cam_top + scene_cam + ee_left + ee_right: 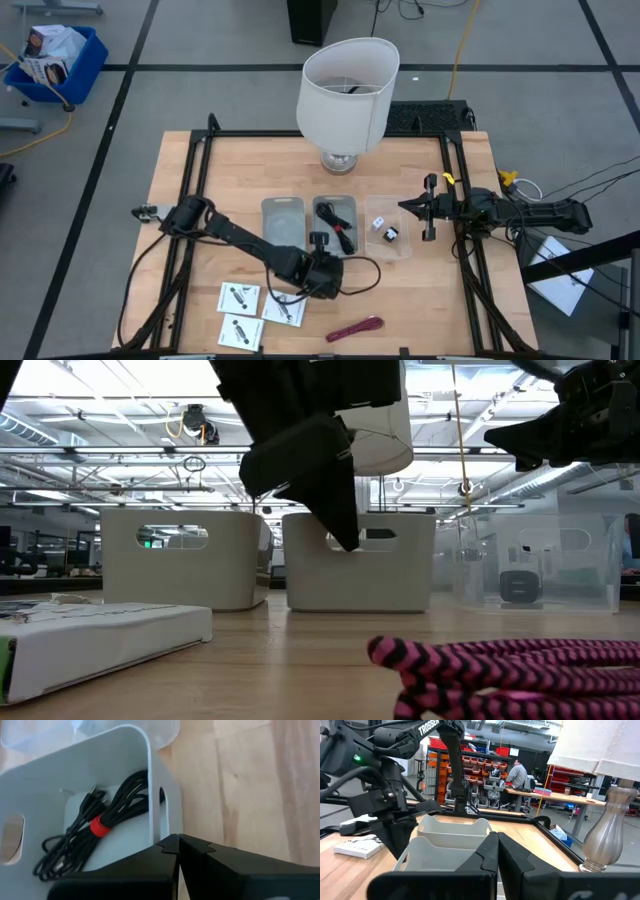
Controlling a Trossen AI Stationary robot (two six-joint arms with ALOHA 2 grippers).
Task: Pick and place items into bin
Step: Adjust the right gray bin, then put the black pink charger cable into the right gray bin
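The black cable, bundled with a red tie, lies inside the middle grey bin. My left gripper hangs shut and empty just in front of that bin's near end, clear of the table in the low view. Three white square packets lie flat near the table's near edge. The red cable lies coiled to their right. A small white piece and a black piece sit in the clear bin. My right gripper is shut and hovers at the clear bin's far right corner.
A big white lampshade on a metal base stands at the table's far middle. A second grey bin sits left of the middle one. Black frame rails run along both table sides. Bare wood shows right of the red cable.
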